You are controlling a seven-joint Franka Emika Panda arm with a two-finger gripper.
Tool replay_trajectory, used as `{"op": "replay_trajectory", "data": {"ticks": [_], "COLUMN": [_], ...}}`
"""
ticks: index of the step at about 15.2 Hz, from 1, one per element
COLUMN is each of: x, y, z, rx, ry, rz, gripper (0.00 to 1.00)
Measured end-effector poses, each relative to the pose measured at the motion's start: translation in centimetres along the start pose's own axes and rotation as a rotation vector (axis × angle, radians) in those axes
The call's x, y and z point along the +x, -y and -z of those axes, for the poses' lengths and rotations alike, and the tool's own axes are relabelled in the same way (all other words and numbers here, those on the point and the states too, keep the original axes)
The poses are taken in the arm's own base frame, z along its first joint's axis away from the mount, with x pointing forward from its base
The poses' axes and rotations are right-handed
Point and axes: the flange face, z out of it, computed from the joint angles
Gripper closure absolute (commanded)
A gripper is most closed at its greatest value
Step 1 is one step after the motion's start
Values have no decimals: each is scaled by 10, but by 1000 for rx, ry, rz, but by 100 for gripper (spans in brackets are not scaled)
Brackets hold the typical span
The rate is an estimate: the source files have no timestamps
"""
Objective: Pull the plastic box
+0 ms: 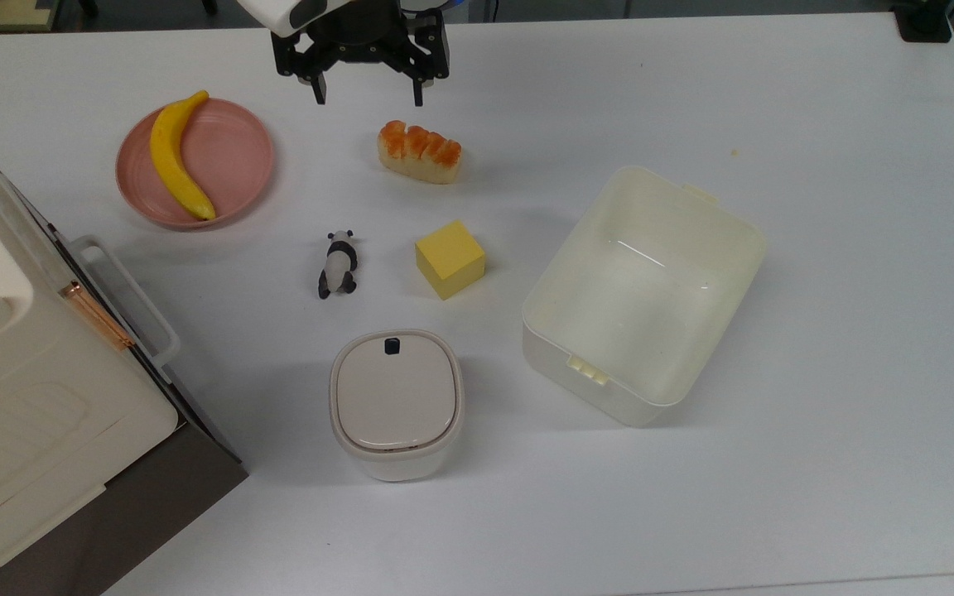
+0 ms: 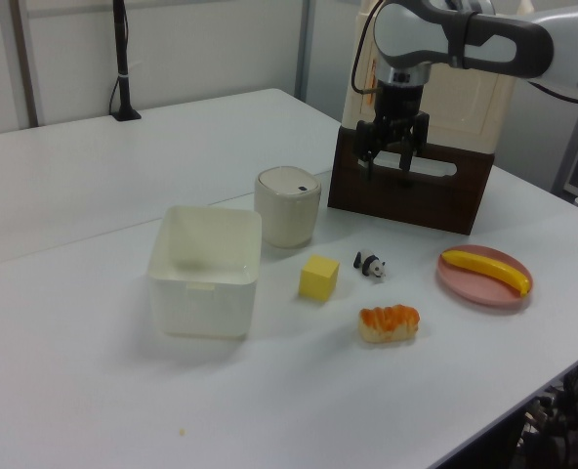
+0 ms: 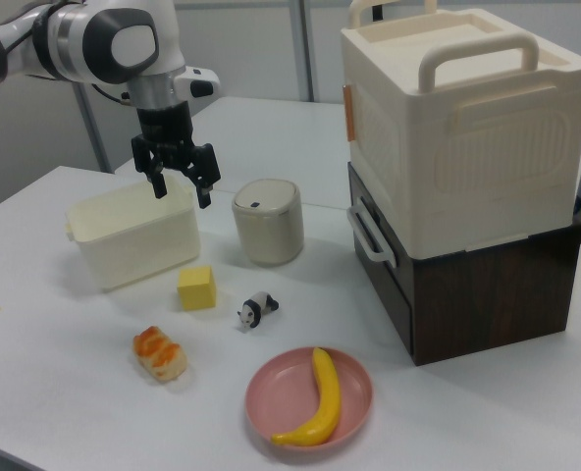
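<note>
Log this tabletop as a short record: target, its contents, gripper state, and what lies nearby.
target: plastic box, uncovered, at the top view's right
contents: nothing inside
gripper: gripper open, raised above the table, apart from the box
beside target: yellow cube, lidded container
other items: bread, panda figure, banana on pink plate

A white robot arm reached in from the right view's upper left, its black gripper (image 3: pixel 181 186) hanging open above the table (image 3: pixel 55 392), fingers spread. Behind it sat the plastic box (image 3: pixel 133 235), a cream tub. Nearby stood a lidded white container (image 3: pixel 268 222), a yellow cube (image 3: pixel 197 287) and a panda figurine (image 3: pixel 258 311).
</note>
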Motion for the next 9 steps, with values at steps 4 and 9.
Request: {"op": "replay_trajectory", "data": {"ticks": [4, 9], "x": [0, 0], "y": [0, 0], "z": [0, -1], "rx": [0, 0], "ry": [1, 2], "rz": [-18, -18], "gripper": [0, 0]}}
